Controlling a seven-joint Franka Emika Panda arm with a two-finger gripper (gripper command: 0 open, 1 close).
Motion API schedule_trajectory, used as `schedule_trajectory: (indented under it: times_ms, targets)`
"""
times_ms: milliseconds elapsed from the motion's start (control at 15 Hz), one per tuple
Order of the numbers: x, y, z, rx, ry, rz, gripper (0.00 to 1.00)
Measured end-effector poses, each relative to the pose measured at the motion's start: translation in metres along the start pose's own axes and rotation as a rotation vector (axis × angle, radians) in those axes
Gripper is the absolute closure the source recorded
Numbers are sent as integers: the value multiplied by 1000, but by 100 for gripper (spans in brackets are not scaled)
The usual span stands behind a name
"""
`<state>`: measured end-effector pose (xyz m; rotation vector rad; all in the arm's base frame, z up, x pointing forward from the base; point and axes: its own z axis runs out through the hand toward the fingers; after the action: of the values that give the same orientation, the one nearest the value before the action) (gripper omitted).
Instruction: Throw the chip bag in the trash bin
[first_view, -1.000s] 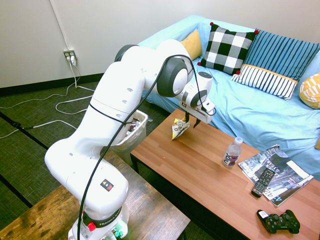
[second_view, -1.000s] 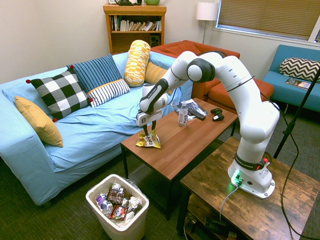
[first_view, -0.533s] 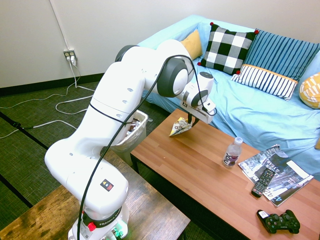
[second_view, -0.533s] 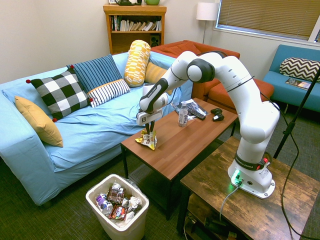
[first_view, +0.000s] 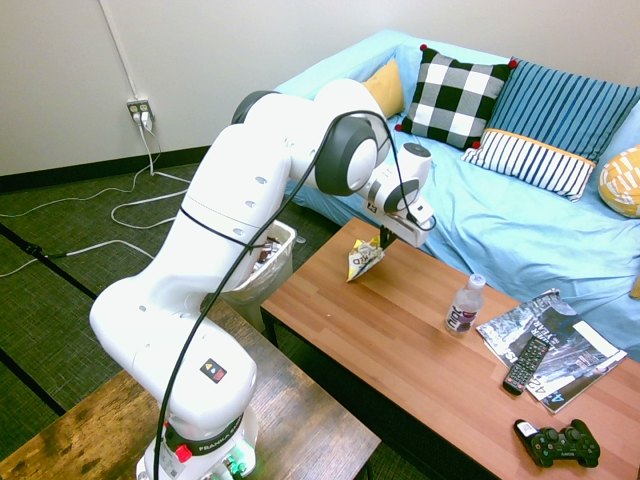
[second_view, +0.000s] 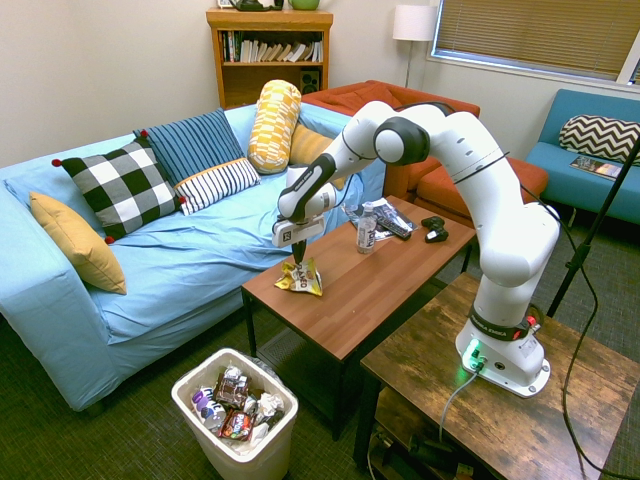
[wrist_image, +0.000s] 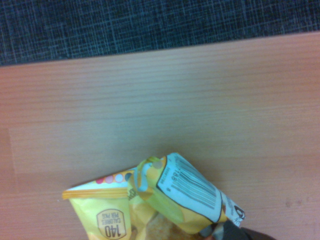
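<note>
Chip bag (second_view: 302, 280) lies pinched between the closed jaws (second_view: 299, 262), above the table (second_view: 345, 300)

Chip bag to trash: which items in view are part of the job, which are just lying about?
Job:
- chip bag, on the coffee table
- gripper, closed at the bag
- trash bin, already holding wrappers

Just lying about:
- water bottle
- magazines
- remote
- game controller
- checkered pillow
</note>
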<state>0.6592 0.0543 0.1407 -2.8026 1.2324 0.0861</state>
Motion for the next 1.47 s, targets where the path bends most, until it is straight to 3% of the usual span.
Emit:
schedule_trajectory:
  times_ms: [333,600,933,1467]
  targets:
    - [-5,-14,-54,51,15,-11,100]
    - [-81,-63,-85,47,31,-108,100]
    - [-227,-132,-45,-46,74,-237,100]
    - [-378,-176,42,-149,100,-385,100]
